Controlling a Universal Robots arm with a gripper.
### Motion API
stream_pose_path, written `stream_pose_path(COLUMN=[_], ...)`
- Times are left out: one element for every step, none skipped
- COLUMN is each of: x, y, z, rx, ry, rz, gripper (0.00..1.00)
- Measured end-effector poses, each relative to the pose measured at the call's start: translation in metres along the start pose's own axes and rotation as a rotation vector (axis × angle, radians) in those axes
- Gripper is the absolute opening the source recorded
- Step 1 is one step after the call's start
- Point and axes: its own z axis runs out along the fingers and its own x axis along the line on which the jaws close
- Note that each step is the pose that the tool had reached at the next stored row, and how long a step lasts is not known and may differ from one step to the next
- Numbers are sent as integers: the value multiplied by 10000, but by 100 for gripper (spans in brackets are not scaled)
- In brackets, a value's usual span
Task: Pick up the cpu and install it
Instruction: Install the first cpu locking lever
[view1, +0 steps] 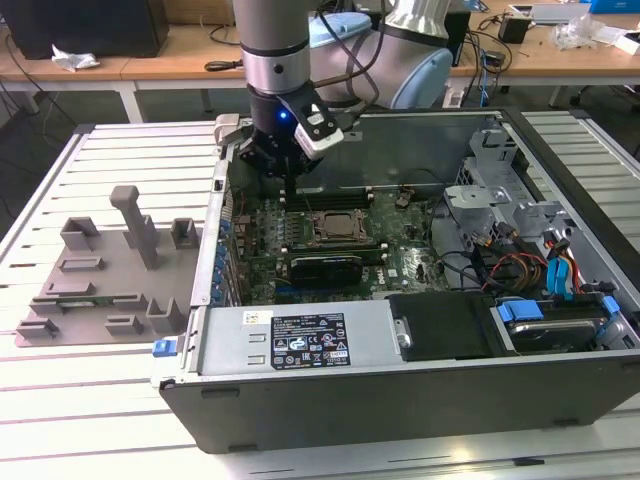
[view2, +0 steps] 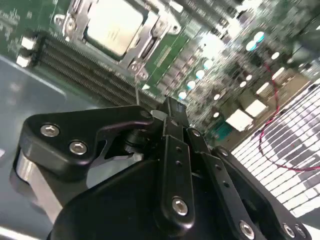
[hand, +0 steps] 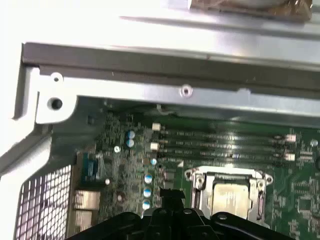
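No text, number or sign can be read. A printed label on the power supply cover, well apart from the gripper, carries print too small to make out. The cpu, near the gripper, bears faint illegible markings.

The cpu runs off the second wrist view's edge.

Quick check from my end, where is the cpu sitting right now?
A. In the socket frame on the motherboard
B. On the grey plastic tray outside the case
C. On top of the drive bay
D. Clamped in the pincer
A: in the second wrist view the cpu lies flat inside the socket frame, apart from the pincer.
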Motion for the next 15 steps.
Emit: stream_pose_path(x=[5,7,8,9,9,8,5,-3,-16,-33,-56,-84,-129,-171,-200], y=[0,0,0,0,0,0,0,-1,-2,-4,-6,-8,-12,-15,-17], z=[3,4,6,9,9,9,11,12,14,15,17,19,22,24,27], rx=[-285,-414,-586,-759,-760,-760,-761,-761,-761,-760,-761,-763,-766,-767,-769], ry=[-24,-34,-47,-61,-61,-61,-60,-59,-54,-45,-32,-15,13,36,50], rz=[10,15,21,27,27,27,26,26,27,28,30,33,36,37,41], gripper=[11,11,11,11,11,11,11,11,11,11,11,11,11,11,11])
